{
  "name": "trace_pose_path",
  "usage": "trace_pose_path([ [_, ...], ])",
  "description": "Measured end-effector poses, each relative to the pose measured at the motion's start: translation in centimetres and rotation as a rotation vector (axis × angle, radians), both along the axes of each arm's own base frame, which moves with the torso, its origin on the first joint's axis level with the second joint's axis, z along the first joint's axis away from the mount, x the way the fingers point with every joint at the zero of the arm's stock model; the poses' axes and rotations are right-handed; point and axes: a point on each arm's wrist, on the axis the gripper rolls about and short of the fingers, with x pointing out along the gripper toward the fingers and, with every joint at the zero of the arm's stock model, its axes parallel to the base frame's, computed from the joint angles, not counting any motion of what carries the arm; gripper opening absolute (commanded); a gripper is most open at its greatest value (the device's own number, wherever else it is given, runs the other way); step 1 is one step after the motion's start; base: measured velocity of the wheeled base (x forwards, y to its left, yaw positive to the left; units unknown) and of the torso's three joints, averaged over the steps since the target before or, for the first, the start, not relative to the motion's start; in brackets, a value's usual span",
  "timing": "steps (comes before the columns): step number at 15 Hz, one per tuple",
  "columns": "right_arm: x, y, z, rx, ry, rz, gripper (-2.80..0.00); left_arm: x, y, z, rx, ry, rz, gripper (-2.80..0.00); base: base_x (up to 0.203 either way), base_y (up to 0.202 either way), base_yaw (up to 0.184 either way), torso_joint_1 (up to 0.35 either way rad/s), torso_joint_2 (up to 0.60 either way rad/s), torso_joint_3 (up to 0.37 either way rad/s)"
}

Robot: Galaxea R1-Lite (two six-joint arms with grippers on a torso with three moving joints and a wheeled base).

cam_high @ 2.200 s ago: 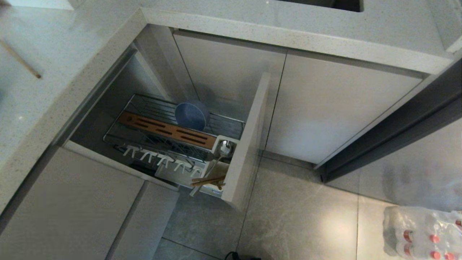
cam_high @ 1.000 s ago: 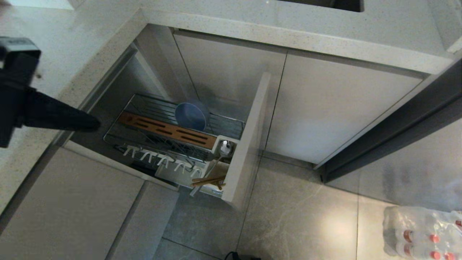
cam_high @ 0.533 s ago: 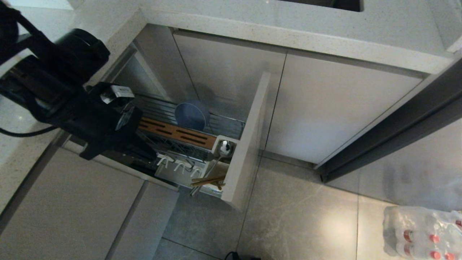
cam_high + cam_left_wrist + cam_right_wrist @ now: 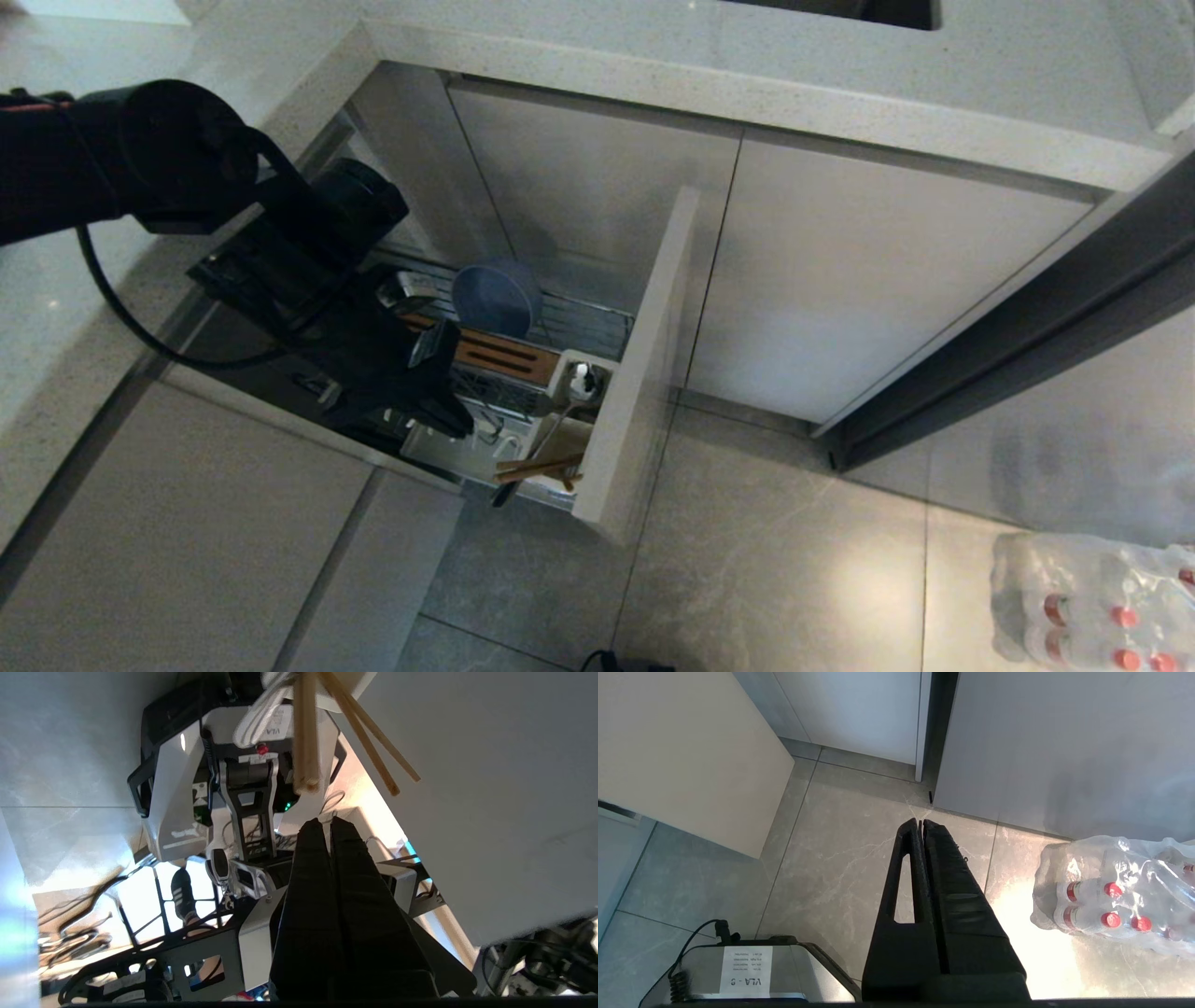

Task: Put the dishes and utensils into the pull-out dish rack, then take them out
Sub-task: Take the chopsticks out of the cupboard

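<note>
The left gripper (image 4: pixel 453 420) reaches down over the near left edge of the pull-out dish rack (image 4: pixel 579 327), its fingers (image 4: pixel 322 858) pressed shut on nothing. The chopsticks (image 4: pixel 537 467) stand in the white utensil cup (image 4: pixel 560 439) just to the gripper's right, at the rack's near right corner against the beige front panel (image 4: pixel 644 373), tips leaning out toward the near side; the spoon (image 4: pixel 560 411) shares the cup. In the left wrist view the chopsticks (image 4: pixel 306 732) lie straight ahead of the fingertips, just apart, their long axis roughly in line with the fingers. The light-blue bowl (image 4: pixel 495 299) stands on edge farther back. The right gripper (image 4: pixel 920 826) hangs shut over the floor, far less close.
</note>
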Motion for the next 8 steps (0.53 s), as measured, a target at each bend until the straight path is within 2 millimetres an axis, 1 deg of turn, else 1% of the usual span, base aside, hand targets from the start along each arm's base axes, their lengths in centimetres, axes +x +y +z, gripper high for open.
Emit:
trace_pose_path([
  [8,0.0,0.0,0.0,0.000,0.000,0.000,-2.80,1.0,-2.0,-2.0,0.022,0.053,-0.055,-2.80,0.000,0.000,0.000,0.000,0.00,0.000],
])
